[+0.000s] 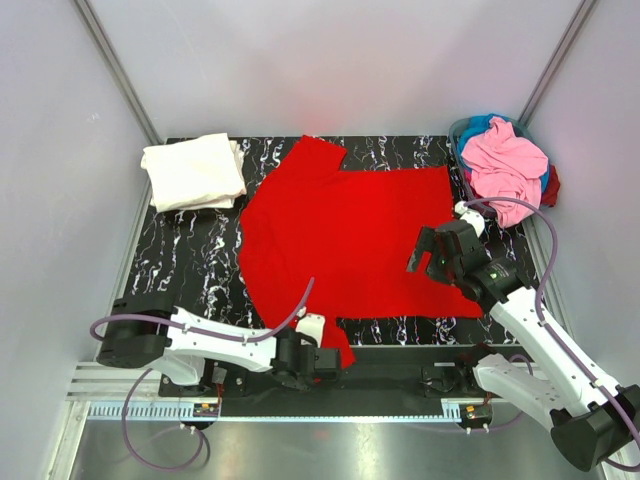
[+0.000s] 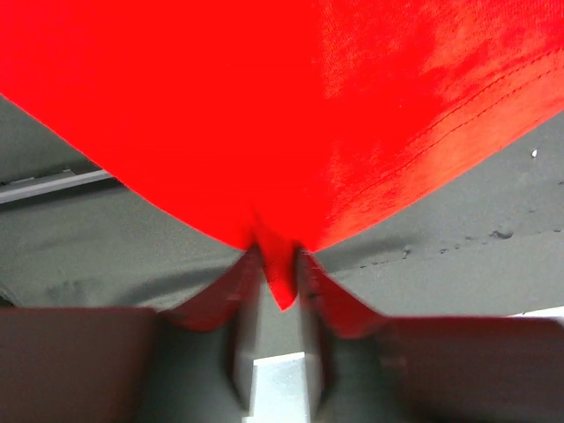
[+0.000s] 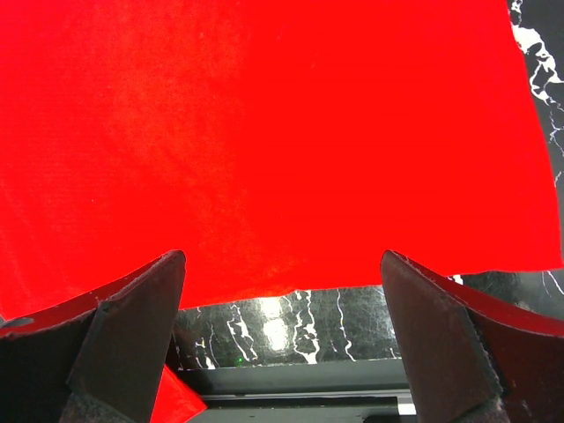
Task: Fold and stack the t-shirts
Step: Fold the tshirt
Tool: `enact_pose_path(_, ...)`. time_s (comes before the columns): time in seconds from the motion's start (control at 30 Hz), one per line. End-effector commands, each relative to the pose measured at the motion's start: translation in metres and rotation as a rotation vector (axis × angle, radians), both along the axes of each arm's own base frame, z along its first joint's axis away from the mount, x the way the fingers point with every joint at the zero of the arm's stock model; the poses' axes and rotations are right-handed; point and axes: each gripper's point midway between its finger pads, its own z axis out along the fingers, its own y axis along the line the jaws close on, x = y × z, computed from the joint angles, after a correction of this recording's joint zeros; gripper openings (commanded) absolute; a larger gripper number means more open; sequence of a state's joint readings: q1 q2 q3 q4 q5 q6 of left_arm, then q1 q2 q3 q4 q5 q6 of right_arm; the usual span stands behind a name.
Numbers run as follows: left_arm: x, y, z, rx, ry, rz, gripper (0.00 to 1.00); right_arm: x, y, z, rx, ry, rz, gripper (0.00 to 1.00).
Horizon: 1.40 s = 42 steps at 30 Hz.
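You have the red shirt (image 1: 350,240) spread flat across the middle of the desk (image 1: 200,260). Your left hand (image 1: 325,355) is at the shirt's near corner, fingers pinching the tip of that cloth. Your right hand (image 1: 430,255) hangs over the shirt's right edge, fingers spread wide, nothing between them. A folded white shirt (image 1: 193,172) lies off its far-left corner. A crumpled pink shirt (image 1: 505,165) lies off its far-right corner.

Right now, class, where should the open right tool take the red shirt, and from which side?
Near hem of the red shirt, by its right corner, from the near side: that edge lies flat and uncovered, and the left tool pinches the other near corner.
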<state>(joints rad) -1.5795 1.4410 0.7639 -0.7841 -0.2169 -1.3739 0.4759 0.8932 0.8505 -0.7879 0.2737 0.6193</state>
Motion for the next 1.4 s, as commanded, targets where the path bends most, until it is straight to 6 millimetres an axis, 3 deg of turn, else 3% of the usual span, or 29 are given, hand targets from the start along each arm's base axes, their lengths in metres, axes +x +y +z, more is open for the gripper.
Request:
enact_pose_path(0.0, 0.008, -0.008, 0.004, 0.0, -0.051, 0.004, 0.15, 0.003, -0.007, 0.011, -0.006, -0.041, -0.049, 1.0)
enact_pose_path(0.03, 0.008, -0.007, 0.005, 0.004, -0.055, 0.003, 0.02, 0.002, -0.009, 0.011, -0.008, -0.039, -0.059, 1.0)
enact_pose_path(0.07, 0.009, -0.008, 0.007, -0.002, -0.057, 0.0, 0.0, 0.003, -0.011, 0.013, -0.003, -0.043, -0.08, 1.0)
enact_pose_path(0.17, 0.01, -0.007, 0.012, -0.03, -0.061, 0.005, 0.0, -0.002, -0.032, 0.006, -0.049, 0.001, -0.238, 1.0)
enact_pose_path(0.2, 0.011, -0.009, 0.018, -0.065, -0.064, 0.008, 0.0, -0.009, -0.051, -0.002, -0.103, 0.051, -0.321, 1.0)
enact_pose_path(0.27, 0.018, -0.002, 0.022, -0.083, -0.084, 0.031, 0.0, -0.012, -0.059, -0.011, -0.043, 0.104, -0.409, 1.0)
enact_pose_path(0.3, 0.022, 0.0, 0.03, -0.118, -0.093, 0.043, 0.0, -0.013, -0.059, -0.025, 0.088, 0.16, -0.44, 1.0)
enact_pose_path(0.37, 0.034, 0.01, 0.029, -0.127, -0.113, 0.07, 0.0, -0.017, -0.067, -0.04, 0.191, 0.205, -0.511, 1.0)
enact_pose_path(0.4, 0.041, 0.009, 0.035, -0.17, -0.118, 0.094, 0.0, -0.023, -0.084, -0.051, 0.196, 0.234, -0.594, 1.0)
enact_pose_path(0.53, 0.051, 0.012, 0.034, -0.207, -0.14, 0.097, 0.0, -0.032, -0.102, -0.059, 0.199, 0.297, -0.755, 1.0)
enact_pose_path(0.6, 0.052, 0.01, 0.031, -0.205, -0.142, 0.094, 0.0, -0.031, -0.097, -0.071, 0.284, 0.3, -0.788, 0.99)
enact_pose_path(0.9, 0.053, 0.011, 0.025, -0.284, -0.139, 0.106, 0.0, -0.04, -0.122, -0.132, 0.402, 0.339, -0.957, 0.82)
enact_pose_path(1.17, 0.054, 0.013, 0.02, -0.288, -0.137, 0.109, 0.0, -0.037, -0.141, -0.144, 0.371, 0.328, -1.035, 0.72)
enact_pose_path(1.33, 0.055, 0.013, 0.018, -0.293, -0.136, 0.11, 0.0, -0.038, -0.144, -0.148, 0.373, 0.339, -1.044, 0.64)
enact_pose_path(1.37, 0.055, 0.012, 0.02, -0.299, -0.136, 0.11, 0.0, -0.035, -0.144, -0.149, 0.381, 0.337, -1.039, 0.59)
